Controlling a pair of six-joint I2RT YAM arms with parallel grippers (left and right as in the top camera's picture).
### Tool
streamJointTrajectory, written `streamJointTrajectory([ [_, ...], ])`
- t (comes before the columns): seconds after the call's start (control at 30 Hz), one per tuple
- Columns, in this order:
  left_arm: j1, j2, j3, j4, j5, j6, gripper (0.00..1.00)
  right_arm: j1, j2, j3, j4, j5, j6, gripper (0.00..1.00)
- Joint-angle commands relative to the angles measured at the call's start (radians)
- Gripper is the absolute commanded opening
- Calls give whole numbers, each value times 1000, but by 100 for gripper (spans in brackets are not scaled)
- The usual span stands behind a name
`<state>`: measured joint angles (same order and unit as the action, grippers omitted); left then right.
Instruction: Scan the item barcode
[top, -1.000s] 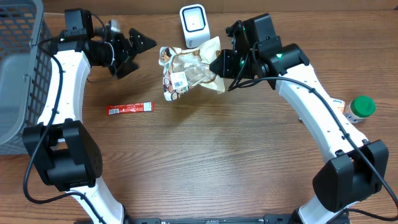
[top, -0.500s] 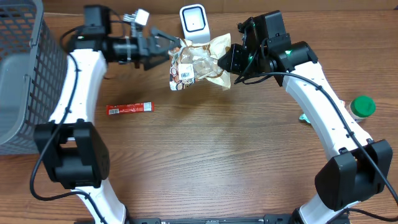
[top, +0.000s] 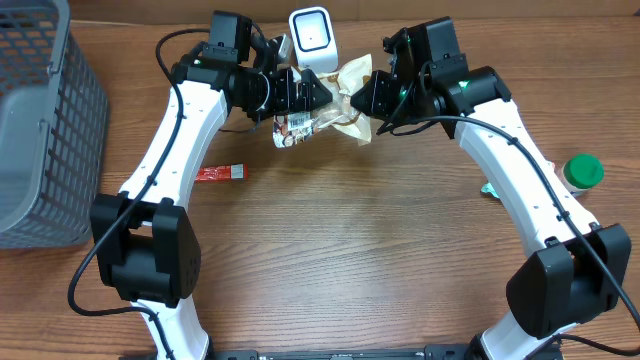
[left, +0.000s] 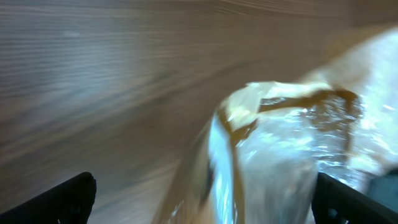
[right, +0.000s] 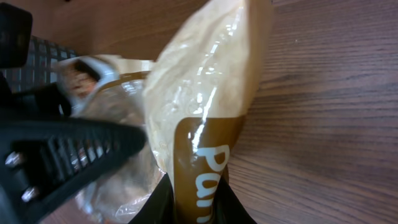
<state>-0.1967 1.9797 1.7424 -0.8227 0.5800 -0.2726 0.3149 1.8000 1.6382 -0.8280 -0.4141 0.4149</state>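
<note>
Pinching the snack bag (top: 298, 125) beside the scanner (top: 310, 35) with my right gripper (top: 357, 104), I hold the left gripper (top: 318, 92) wide open around it.

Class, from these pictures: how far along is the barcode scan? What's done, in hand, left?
Done: the right claw is shut on the snack bag, held beside the scanner. In hand: the open left claw brackets the bag's other end. Left: the barcode label faces upward, seemingly not yet toward the scanner.
</note>
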Motion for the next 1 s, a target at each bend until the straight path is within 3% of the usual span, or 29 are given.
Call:
streamJointTrajectory([
  [0.0, 2, -5, 14, -3, -273, 29, 100, 2, -2, -4, 10, -14, 5, 4],
  [0.13, 1, -5, -10, 13, -468, 29, 100, 2, -2, -4, 10, -14, 5, 4],
  [0.33, 2, -5, -13, 13, -481, 29, 100, 2, -2, -4, 10, -14, 5, 4],
  [0.8, 88, -102, 182, -238, -214, 30, 100, 2, -2, -4, 10, -14, 4, 4],
  [0.97, 80, -101, 173, -282, -220, -20, 100, 2, -2, -4, 10, -14, 4, 4],
])
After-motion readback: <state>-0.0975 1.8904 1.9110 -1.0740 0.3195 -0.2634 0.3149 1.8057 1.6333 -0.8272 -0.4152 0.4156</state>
